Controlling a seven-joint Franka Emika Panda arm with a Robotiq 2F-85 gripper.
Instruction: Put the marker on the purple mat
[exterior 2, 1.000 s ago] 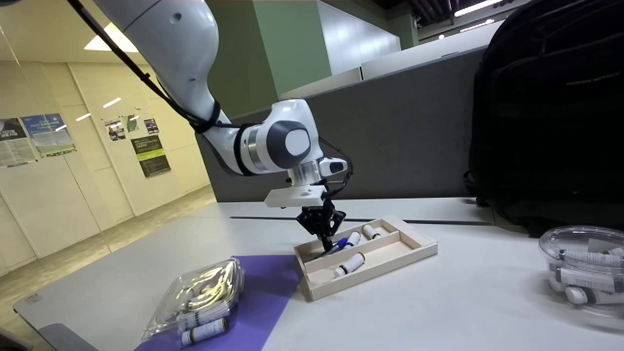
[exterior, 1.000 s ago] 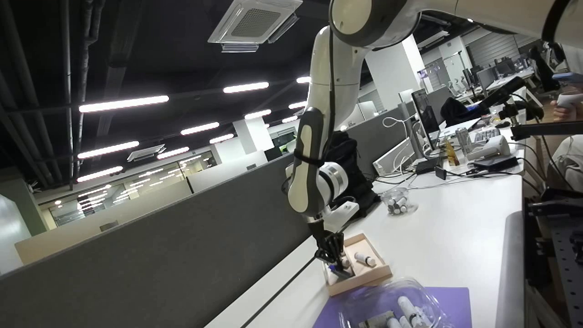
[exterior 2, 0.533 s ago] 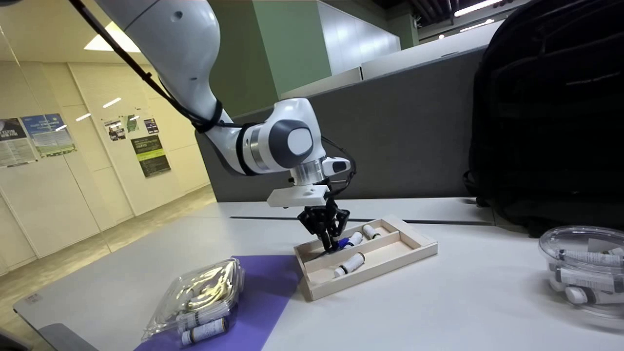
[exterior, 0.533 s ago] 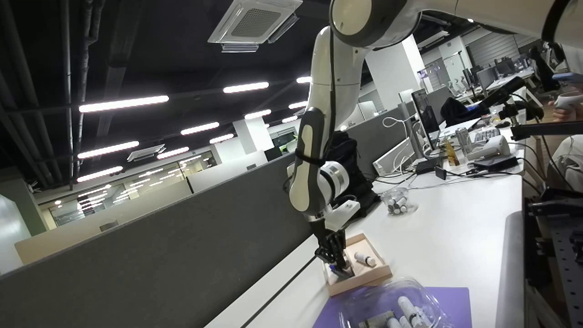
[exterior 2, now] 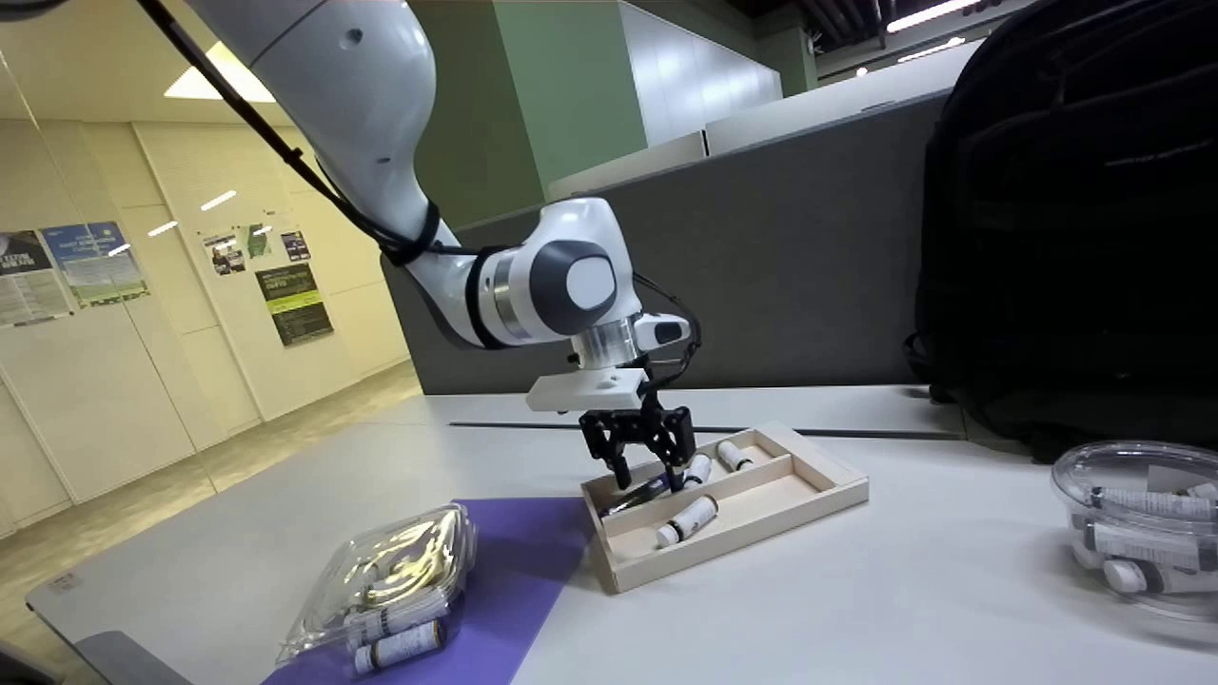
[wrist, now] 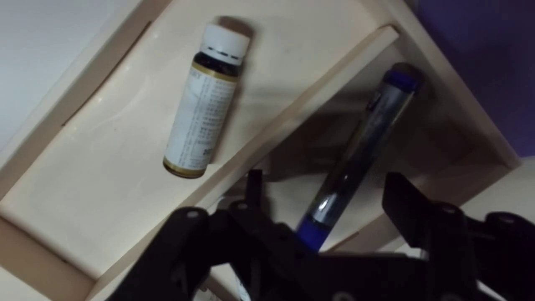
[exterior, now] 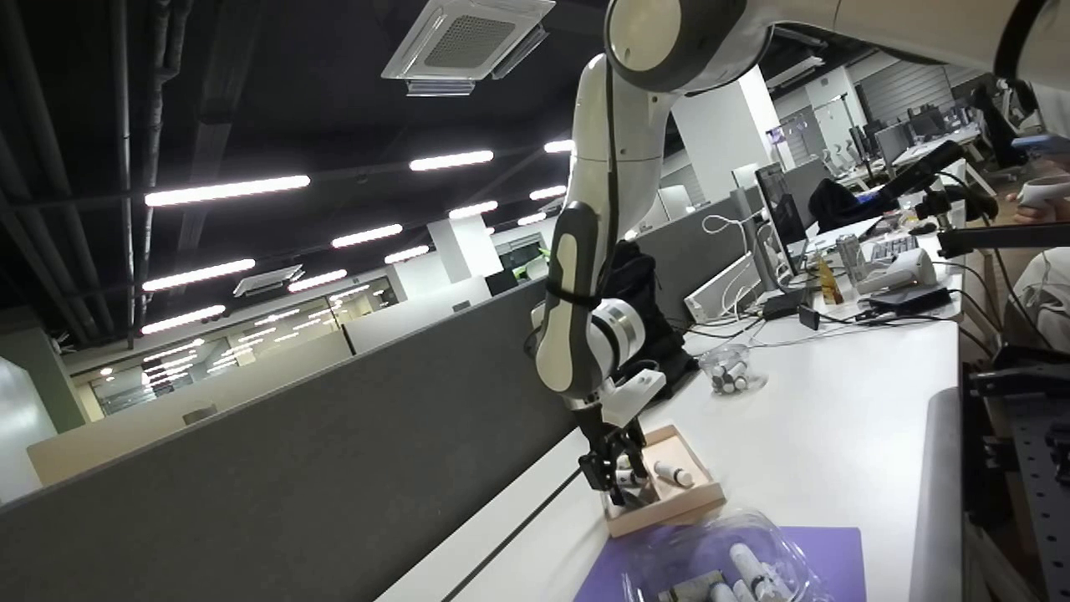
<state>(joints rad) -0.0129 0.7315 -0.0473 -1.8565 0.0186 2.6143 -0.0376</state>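
Note:
The marker (wrist: 355,154), with a clear dark barrel and blue ends, lies in the narrow compartment of a wooden tray (exterior 2: 752,547). In the wrist view my gripper (wrist: 324,179) is open, its two fingers apart on either side of the marker, with gaps showing on both sides. An exterior view shows the gripper (exterior 2: 649,480) down at the tray above the marker (exterior 2: 639,495). The purple mat (exterior 2: 533,542) lies flat beside the tray's end, and its corner shows in the wrist view. Part of the marker's near blue end is hidden behind the gripper.
On the mat stands a clear plastic box (exterior 2: 381,580) with several bottles. A white-capped bottle (wrist: 200,104) lies in the tray's wide compartment, past the divider (wrist: 288,113). A round clear tub (exterior: 726,368), black backpack (exterior 2: 1075,238) and grey partition (exterior 2: 790,257) stand around.
My gripper has opened from shut, its fingers now spread around the marker. In both exterior views the arm has shifted slightly to the right, and the tray has slid a little too.

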